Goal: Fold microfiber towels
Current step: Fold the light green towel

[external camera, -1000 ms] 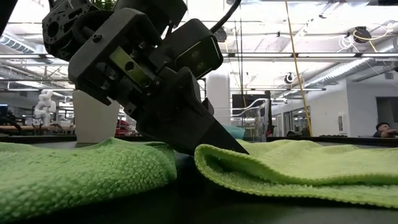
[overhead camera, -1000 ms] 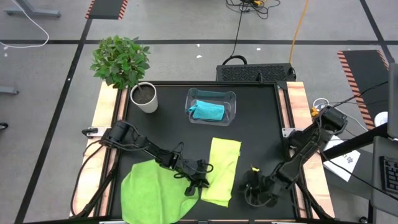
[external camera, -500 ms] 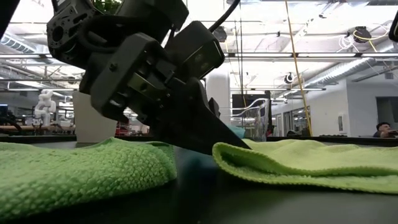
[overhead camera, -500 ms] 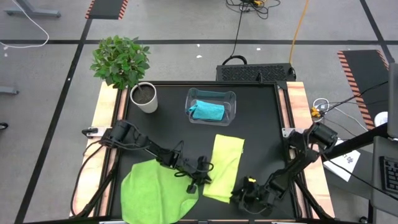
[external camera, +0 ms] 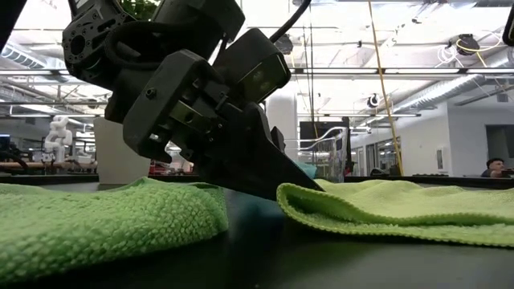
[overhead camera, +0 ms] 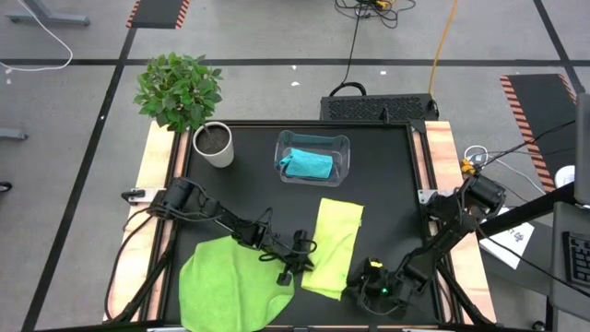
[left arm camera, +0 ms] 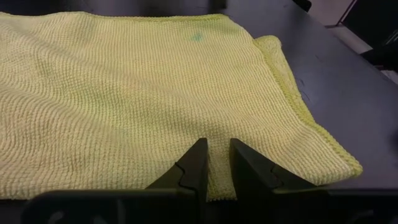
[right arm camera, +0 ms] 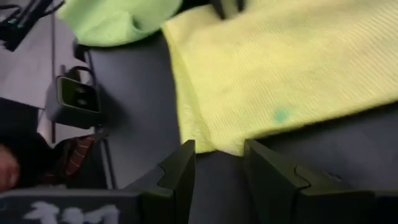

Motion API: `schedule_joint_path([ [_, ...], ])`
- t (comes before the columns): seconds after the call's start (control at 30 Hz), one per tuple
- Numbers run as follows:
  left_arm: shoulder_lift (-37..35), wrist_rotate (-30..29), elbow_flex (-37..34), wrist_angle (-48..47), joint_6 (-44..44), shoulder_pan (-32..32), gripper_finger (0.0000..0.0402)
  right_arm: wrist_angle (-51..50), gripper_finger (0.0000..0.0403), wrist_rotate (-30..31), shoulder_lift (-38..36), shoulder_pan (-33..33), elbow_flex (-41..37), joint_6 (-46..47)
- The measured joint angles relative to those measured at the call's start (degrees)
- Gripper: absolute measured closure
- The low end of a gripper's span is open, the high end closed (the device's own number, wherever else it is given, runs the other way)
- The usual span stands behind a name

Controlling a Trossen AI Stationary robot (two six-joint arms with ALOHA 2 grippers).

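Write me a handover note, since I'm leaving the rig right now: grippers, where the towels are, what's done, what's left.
Left gripper: jaws open over the edge of the pale yellow-green towel, mid-table.
Right gripper: open, holding nothing, low at that towel's near corner.
Bright green towel: spread loosely at the front left, not folded.
Turquoise towel: bunched inside the clear bin at the back.
Done: the pale towel lies as a long strip, apparently folded once.
Left: finish that fold, then fold the green and turquoise ones.
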Motion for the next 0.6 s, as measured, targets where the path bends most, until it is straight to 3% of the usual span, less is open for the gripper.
schedule_joint_path([
  [0.4,-0.02,0.19,0.02,0.55,0.98,0.02,0.033,-8.3,0.0275,-4.66,-0.07,-1.82,-0.02,6.61],
  [0.6,-0.04,0.19,0.02,0.69,1.52,0.02,0.033,-7.48,0.0275,-4.59,-0.07,-3.79,-0.02,4.07],
])
